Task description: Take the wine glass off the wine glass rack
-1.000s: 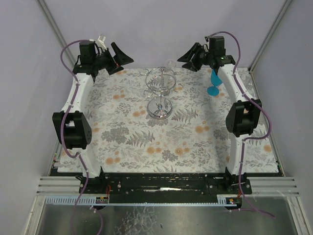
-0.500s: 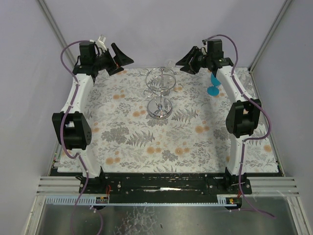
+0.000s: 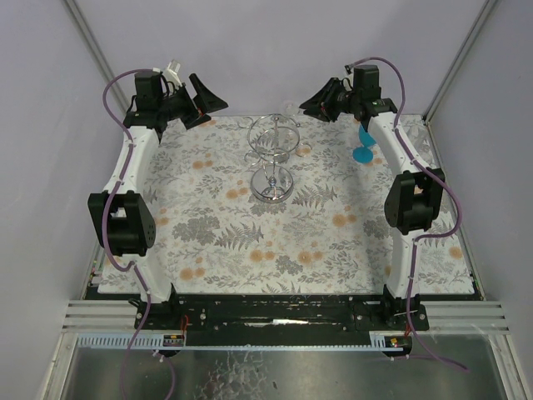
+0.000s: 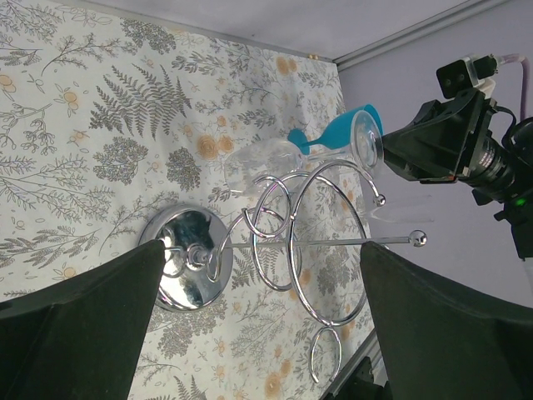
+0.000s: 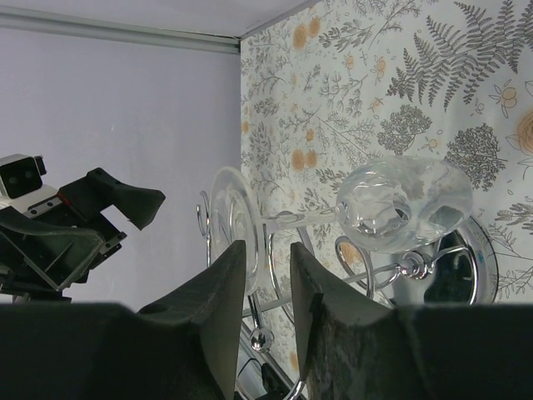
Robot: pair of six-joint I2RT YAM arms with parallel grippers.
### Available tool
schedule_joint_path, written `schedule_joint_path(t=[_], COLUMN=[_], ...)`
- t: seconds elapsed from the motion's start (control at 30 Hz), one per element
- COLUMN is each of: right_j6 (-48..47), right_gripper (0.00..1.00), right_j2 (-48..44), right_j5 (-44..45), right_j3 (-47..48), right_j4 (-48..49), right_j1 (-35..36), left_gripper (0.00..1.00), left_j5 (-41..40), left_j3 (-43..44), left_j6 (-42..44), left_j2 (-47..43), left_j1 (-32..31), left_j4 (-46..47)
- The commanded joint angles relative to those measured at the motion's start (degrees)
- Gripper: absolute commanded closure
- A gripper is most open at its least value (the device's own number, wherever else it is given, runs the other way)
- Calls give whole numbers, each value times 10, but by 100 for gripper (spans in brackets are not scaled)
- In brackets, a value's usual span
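Wine glass [image 5: 404, 204] hangs bowl-down on wine glass rack [image 4: 187, 267], far centre of table [image 3: 333, 250]. Right gripper [image 5: 268, 250] beside its foot, fingers narrowly apart, gripping nothing. Left gripper [image 4: 262, 250] spread wide, facing rack.

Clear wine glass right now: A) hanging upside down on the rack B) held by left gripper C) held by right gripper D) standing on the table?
A: the wine glass hangs bowl-down from a top ring of the wine glass rack; the right gripper is open near its foot, the left gripper open and well away.
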Motion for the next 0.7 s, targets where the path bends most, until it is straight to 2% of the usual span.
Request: schedule_joint_path(t=[0.0, 0.67], right_j6=[12, 21], right_gripper=[65, 70], right_j2=[-30, -16], right_j5=[-29, -47], right_j3=[7, 11], right_j4=[31, 41], right_j1=[5, 5], left_gripper=[0, 0], left_j5=[13, 19], left_j3=[-3, -4], left_j6=[8, 10], left_j2=[-15, -13], left_j1=[1, -1], left_j4=[27, 24])
